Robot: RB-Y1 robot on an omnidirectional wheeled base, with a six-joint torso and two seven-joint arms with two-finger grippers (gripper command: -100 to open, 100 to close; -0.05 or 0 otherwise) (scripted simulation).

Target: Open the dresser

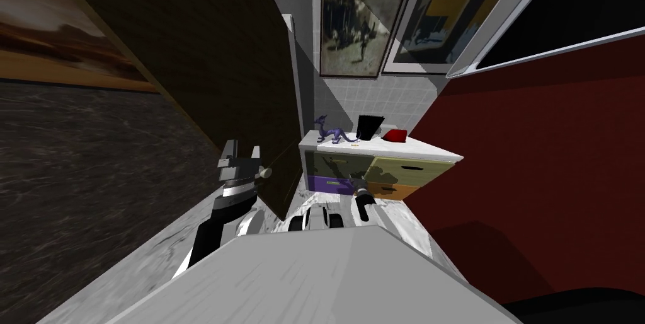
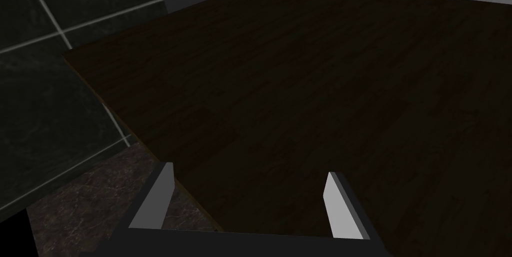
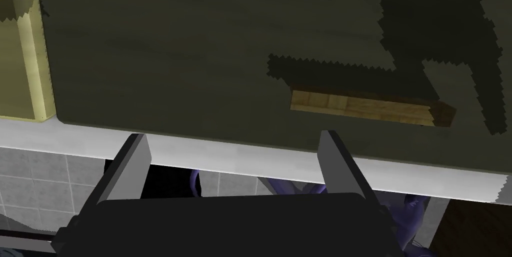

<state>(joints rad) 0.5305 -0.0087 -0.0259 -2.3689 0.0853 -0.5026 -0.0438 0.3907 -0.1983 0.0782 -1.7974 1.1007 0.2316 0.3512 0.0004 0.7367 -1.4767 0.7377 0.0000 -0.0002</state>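
The dresser (image 1: pixel 403 169) stands ahead of me with a white top and drawer fronts in olive, purple, pale yellow and orange. My right gripper (image 1: pixel 360 183) hangs close before the olive drawer (image 1: pixel 334 164). In the right wrist view that olive front (image 3: pixel 200 44) is near, and its slot handle (image 3: pixel 370 108) lies a little off to one side of the right gripper (image 3: pixel 235 164). The fingers stand open, holding nothing. My left gripper (image 1: pixel 242 152) is raised beside a dark wooden door (image 1: pixel 208 74); in its own view the left gripper (image 2: pixel 247 204) is open and faces the door panel (image 2: pixel 310 94).
On the dresser top sit a purple dragon figure (image 1: pixel 331 132), a black container (image 1: pixel 369 126) and a red object (image 1: pixel 395 135). A dark red wall (image 1: pixel 542 181) bounds the right side. The dark door stands close on the left. Framed pictures (image 1: pixel 359 30) hang on the tiled wall behind.
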